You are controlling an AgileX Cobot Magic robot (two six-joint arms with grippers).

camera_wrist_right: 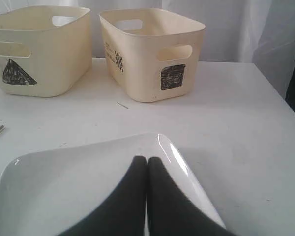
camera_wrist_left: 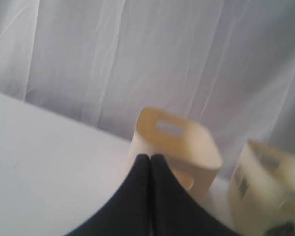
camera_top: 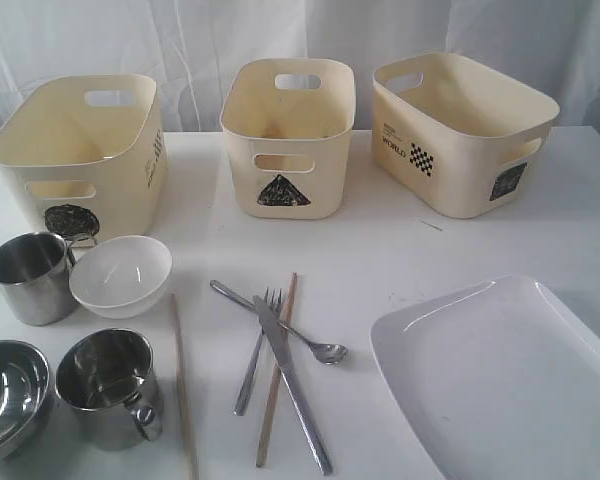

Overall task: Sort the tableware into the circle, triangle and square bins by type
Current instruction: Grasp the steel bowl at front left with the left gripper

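Exterior view: the large white squarish plate (camera_top: 500,370) lies flat on the white table (camera_top: 400,245), right side; likely heavy, slick and breakable, so grip its raised rim. Left wrist view: the left gripper (camera_wrist_left: 150,158) is pressed together, empty. Right wrist view: the right gripper (camera_wrist_right: 146,161), likewise together, hangs over the plate.

Wrist cams only; we log the arm ends.
L gripper (camera_wrist_left: 150,157): two matte black fingers (camera_wrist_left: 130,196), smooth, broad at base, tapering to rounded tips, w/ a thin dark seam btw them.
R gripper (camera_wrist_right: 147,159): same build, black fingers (camera_wrist_right: 129,196), rounded tips, faint sheen along outer edges.
We note plain surfaces, L and R approx. identical.
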